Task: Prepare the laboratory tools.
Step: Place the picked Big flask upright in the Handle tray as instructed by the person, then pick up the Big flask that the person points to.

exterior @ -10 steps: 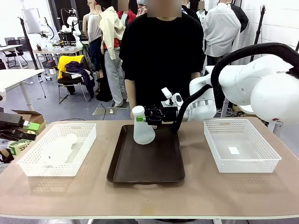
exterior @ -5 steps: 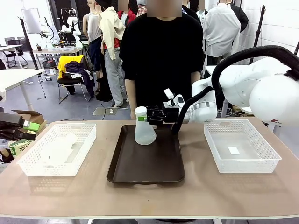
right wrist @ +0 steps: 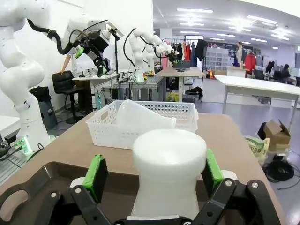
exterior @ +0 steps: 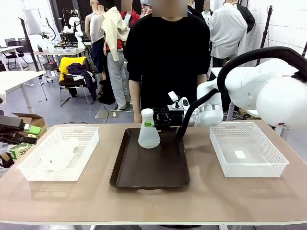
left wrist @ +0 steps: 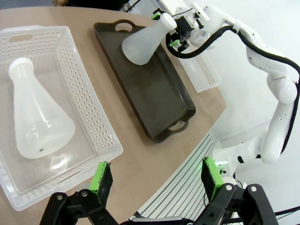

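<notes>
Right end effector (exterior: 153, 123): the fingers are apart, one on each side of the flask's neck. In the right wrist view I see a gap between one of the pads (right wrist: 96, 176) and the neck, so I judge that nothing is clamped.
Left end effector (left wrist: 156, 179): the fingers are wide apart and hold nothing. It hangs above the edge of the desk (exterior: 201, 196), near the left basket (left wrist: 89, 103).
Flask (exterior: 148, 134): it stands upright on its wide base at the far end of the tray (exterior: 153, 167).
Second flask (left wrist: 37, 117): it lies on its side in the left basket and touches no end effector.
Weight: both flasks look empty, so I expect them to be light.
Stiffness: the walls look rigid. I cannot tell if they are glass or plastic, so I treat them as fragile.
Surface: it is frosted and smooth. I think the cone is slippery and too wide for a safe hold.
Where to hold: at the narrow neck, just under the thicker lip, which should stop the flask from sliding down.
Risk: a push high on the neck can tip the standing flask, so I want the fingers well centred before I close them.
Stage: one flask is on the tray and one is not yet there.
</notes>
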